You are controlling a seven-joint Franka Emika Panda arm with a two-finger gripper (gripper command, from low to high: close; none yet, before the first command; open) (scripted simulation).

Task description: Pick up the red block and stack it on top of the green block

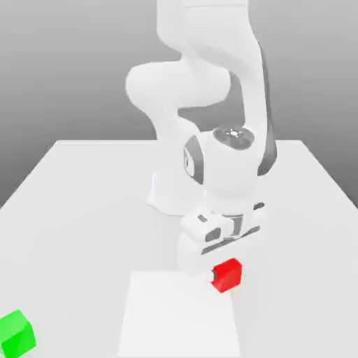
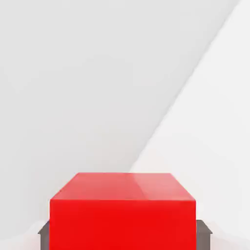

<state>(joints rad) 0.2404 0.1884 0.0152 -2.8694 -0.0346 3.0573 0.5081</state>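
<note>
Red block [image 1: 226, 275]: clamped in the gripper [image 2: 125, 235], one finger against each of two opposite sides, near the edge of the white square [image 1: 178, 314] on the surface [image 1: 77, 245]. Well apart, toward the exterior view's left (partly cropped), the green block [image 1: 16, 335].

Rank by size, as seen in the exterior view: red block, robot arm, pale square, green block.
1. Robot arm
2. Pale square
Unranked: green block and red block; green's nearness makes it unsure.
</note>
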